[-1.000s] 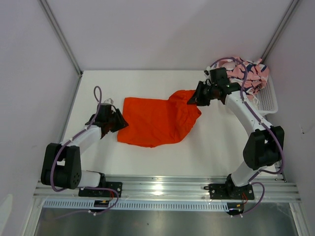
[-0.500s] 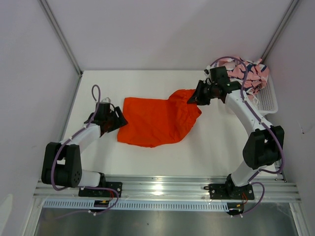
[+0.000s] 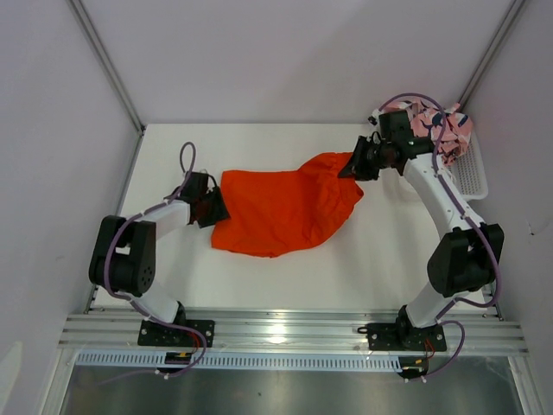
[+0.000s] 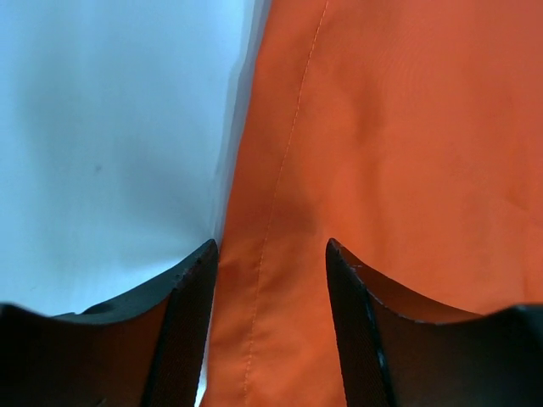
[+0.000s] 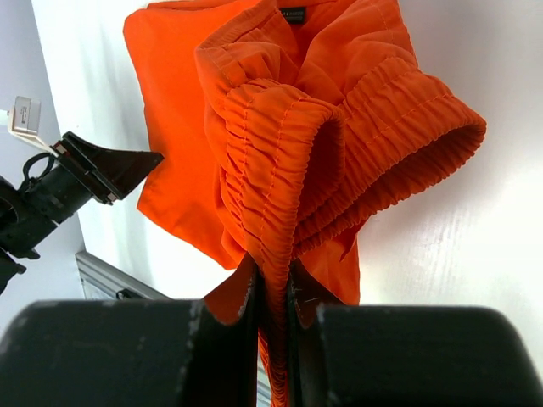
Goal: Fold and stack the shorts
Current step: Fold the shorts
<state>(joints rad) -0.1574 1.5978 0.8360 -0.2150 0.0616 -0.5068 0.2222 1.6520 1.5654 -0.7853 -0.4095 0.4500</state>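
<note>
The orange shorts point(image 3: 285, 209) lie spread on the white table point(image 3: 259, 147). My right gripper point(image 3: 352, 166) is shut on their gathered elastic waistband point(image 5: 280, 161) at the right end and holds it well above the table. My left gripper point(image 3: 216, 207) is open at the shorts' left edge, its fingers point(image 4: 182, 314) straddling the stitched hem point(image 4: 271, 254). The pink shorts with a navy-and-white print point(image 3: 436, 125) lie bunched in the basket at the back right.
A white mesh basket point(image 3: 471, 173) stands at the right edge of the table, behind my right arm. Grey walls and metal posts close in the back and sides. An aluminium rail point(image 3: 285, 328) runs along the near edge.
My left gripper has stayed at the shorts' left edge. My right gripper has pulled the waistband a little to the right and back, dragging the shorts along.
</note>
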